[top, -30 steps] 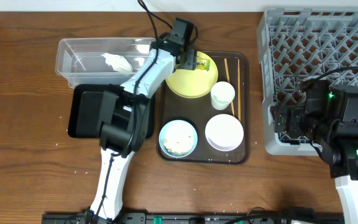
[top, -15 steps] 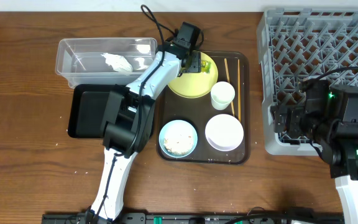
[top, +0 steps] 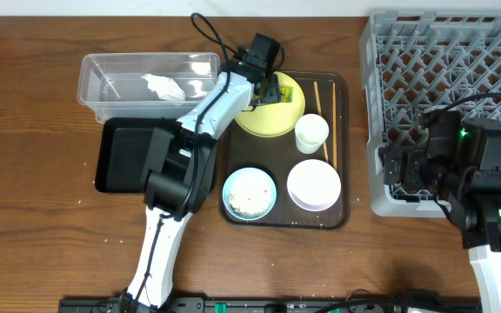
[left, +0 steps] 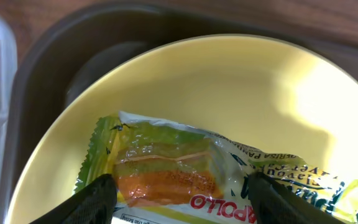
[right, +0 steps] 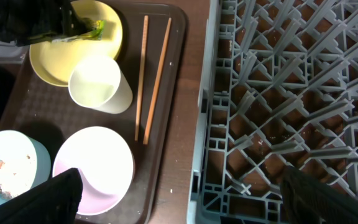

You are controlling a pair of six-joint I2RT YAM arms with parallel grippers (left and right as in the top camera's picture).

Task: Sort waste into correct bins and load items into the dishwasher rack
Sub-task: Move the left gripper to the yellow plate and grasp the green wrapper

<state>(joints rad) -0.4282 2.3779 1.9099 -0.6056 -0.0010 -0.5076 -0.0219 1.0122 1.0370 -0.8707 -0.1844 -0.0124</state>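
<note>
The green-and-orange snack wrapper (left: 166, 168) lies on the pale yellow plate (left: 229, 87), and my left gripper (left: 182, 199) is part open around it, one dark finger at each side. From overhead, that gripper (top: 268, 87) is over the far part of the plate. The white cup (top: 311, 133), white bowl (top: 313, 184), blue bowl (top: 250, 193) holding rice-like crumbs, and chopsticks (top: 321, 113) rest on the brown tray. My right gripper (right: 182, 199) hangs open and empty over the grey rack's (right: 278, 93) left wall.
The brown serving tray (top: 343, 87) lies between the bins and the rack (top: 459, 61). The clear tub (top: 103, 74) at the back left holds a crumpled white scrap (top: 163, 85). The black tray (top: 120, 156) sits just in front of it. Crumbs dot the table.
My left gripper has shifted slightly toward the front and further over the plate, staying at the wrapper. The right arm has not moved.
</note>
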